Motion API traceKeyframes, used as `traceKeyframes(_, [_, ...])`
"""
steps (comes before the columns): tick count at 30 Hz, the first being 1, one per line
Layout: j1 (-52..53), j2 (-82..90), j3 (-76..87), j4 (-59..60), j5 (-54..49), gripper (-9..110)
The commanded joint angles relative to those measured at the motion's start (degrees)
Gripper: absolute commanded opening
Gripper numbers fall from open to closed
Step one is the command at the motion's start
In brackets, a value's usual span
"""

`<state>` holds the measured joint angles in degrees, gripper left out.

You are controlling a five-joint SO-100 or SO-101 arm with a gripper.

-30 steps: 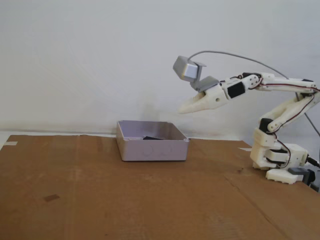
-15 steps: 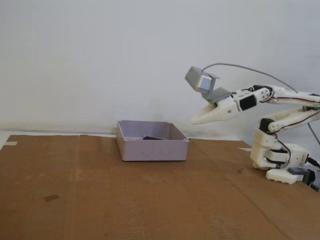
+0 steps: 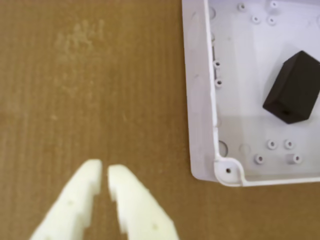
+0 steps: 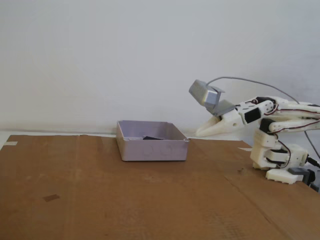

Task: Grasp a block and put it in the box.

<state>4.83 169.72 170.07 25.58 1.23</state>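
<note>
Cardboard fills most of the wrist view, where the gripper (image 3: 104, 172) enters from the bottom edge with its fingertips nearly together and nothing between them. Up and to the right of it lies the box (image 3: 200, 100), with the block (image 3: 292, 87) resting tilted on its floor. In the fixed view, the gripper (image 4: 200, 133) hangs above the surface (image 4: 100, 200), right of the box (image 4: 150, 149), empty; the block (image 4: 151, 138) shows as a dark shape inside.

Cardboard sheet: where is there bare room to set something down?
The cardboard is bare in front of and left of the box, and between box and arm base. The box floor is partly taken by the block.
</note>
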Motion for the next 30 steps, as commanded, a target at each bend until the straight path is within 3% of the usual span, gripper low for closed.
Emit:
traceKeyframes(1, [-0.44,3.96,-0.18,-2.11,0.18,0])
traceKeyframes(30, [-0.44,15.73,10.81,-1.49,0.26,0])
